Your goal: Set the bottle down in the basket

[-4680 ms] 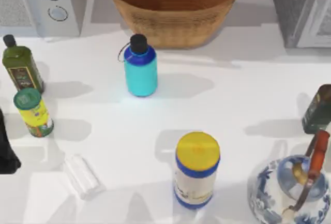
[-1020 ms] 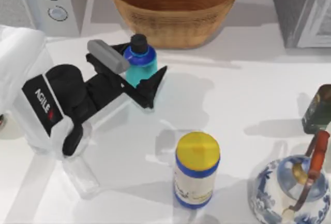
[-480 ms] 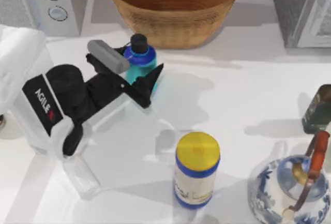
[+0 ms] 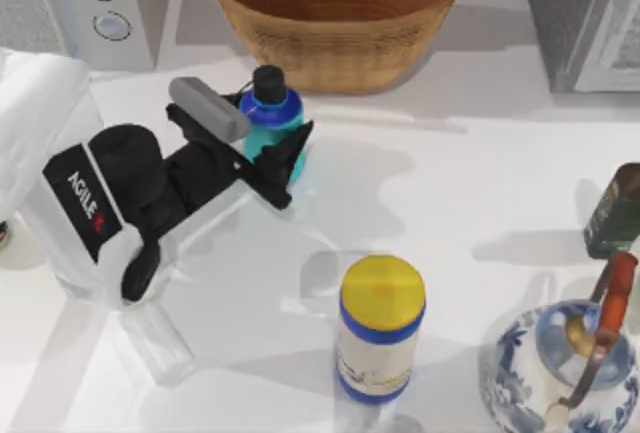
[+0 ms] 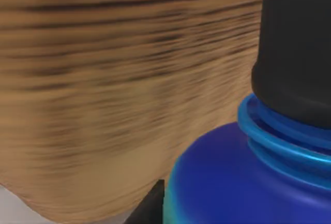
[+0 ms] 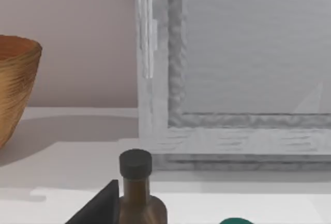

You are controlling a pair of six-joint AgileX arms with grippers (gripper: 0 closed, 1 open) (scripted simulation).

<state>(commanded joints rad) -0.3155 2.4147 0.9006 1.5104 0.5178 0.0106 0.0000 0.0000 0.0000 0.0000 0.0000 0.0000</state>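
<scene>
The left tool [image 4: 268, 149] covers the lower body of the bottle [image 4: 270, 113], so from above I cannot see its base meeting the surface [image 4: 450, 183]. One dark finger [image 4: 290, 158] crosses the near side; the other is masked by a grey block [image 4: 208, 108]. Just beyond the tool, the basket [image 4: 335, 23] loses its far rim at the picture's edge. In the left wrist view the bottle [image 5: 248, 177] is cropped, its cap [image 5: 297, 48] cut off, and the basket wall [image 5: 114, 89] behind is a blurred streak. In the right wrist view a dark brown bottle [image 6: 138, 193] is cut off below the shoulder.
</scene>
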